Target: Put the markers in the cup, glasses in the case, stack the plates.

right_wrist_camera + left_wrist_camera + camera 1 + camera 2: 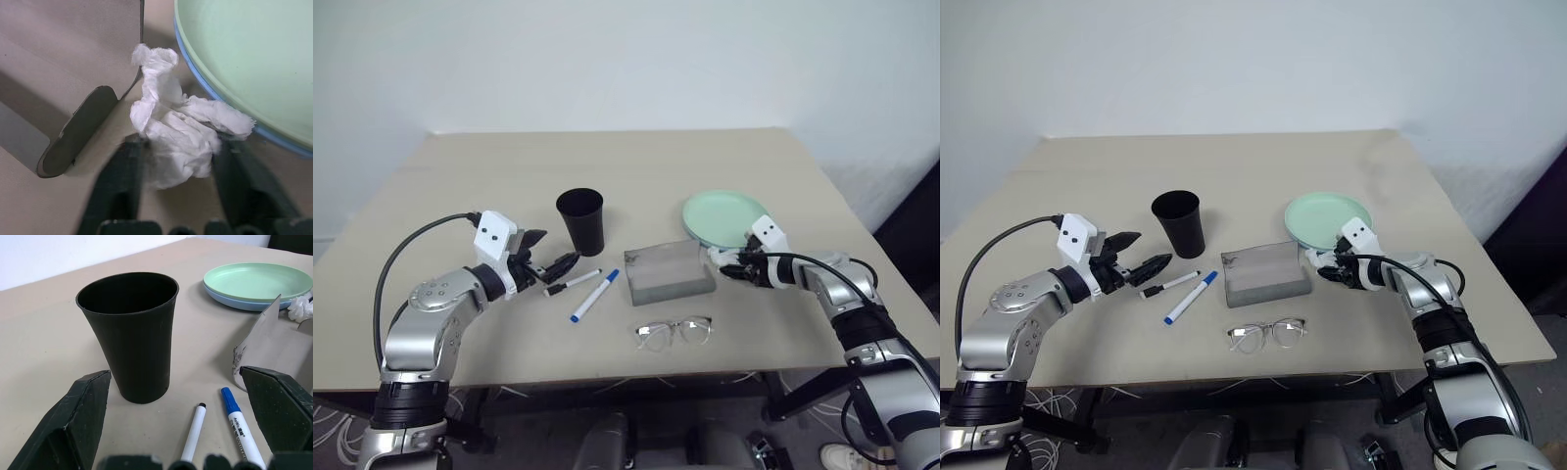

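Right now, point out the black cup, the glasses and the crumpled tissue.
black cup (581,221), left eye view, on its outer side wall.
glasses (674,332), left eye view, on the bridge between the lenses.
crumpled tissue (176,132), right wrist view, on its bunched middle.

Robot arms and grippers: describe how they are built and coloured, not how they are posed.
Both arms are silver-grey metal segments joined by black joints. Each wrist carries a white block with two small dark dots. The left gripper and right gripper each have two black fingers, broad and wedge-shaped seen close up. A black cable loops from the left wrist block; another runs along the right forearm.
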